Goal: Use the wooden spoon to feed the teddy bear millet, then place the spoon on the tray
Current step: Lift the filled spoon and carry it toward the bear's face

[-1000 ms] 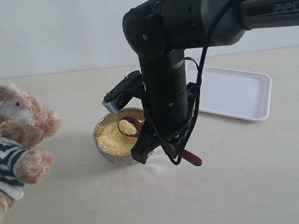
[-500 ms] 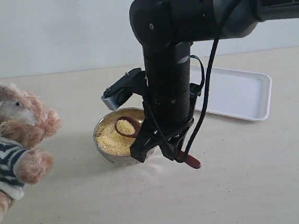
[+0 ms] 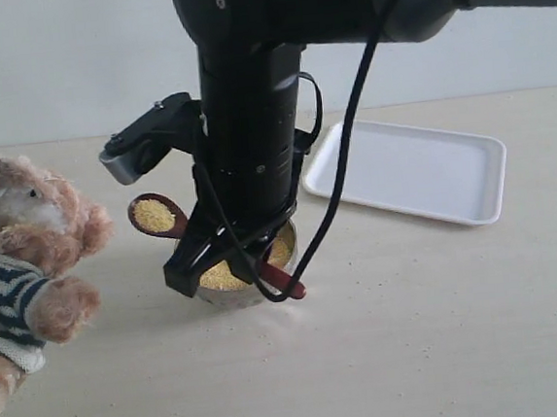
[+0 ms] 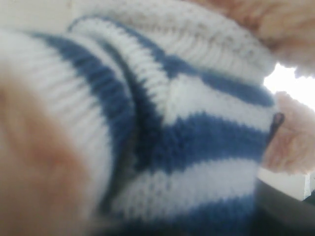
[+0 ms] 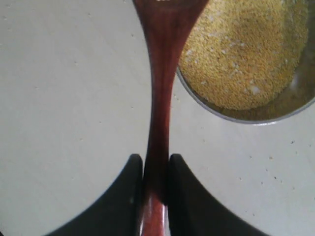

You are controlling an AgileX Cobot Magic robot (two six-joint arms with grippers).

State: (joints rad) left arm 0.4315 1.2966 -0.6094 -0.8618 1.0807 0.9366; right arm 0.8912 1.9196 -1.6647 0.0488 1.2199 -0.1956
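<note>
The teddy bear [image 3: 28,245] sits at the left edge in its striped shirt [image 4: 197,147]. The shirt fills the left wrist view, bunched where the jaws are, and only a dark finger [image 4: 285,211] shows against it. My right gripper [image 5: 156,162] is shut on the handle of the wooden spoon [image 5: 160,93]. The spoon [image 3: 157,216] is held level above the table, its small bowl heaped with millet, a short way from the bear's muzzle. More millet [image 5: 241,54] lies in the metal bowl [image 3: 218,294], partly hidden behind my right arm. The white tray [image 3: 422,172] lies at the back right.
My right arm's dark forearm [image 3: 247,123] stands upright over the bowl and hides much of it. The pale tabletop [image 3: 418,352] stretches bare in front and to the right. A light wall closes the back.
My right arm has swung left and lifted the spoon, loaded with millet, out of the bowl towards the bear. The bear and the tray have stayed where they were.
</note>
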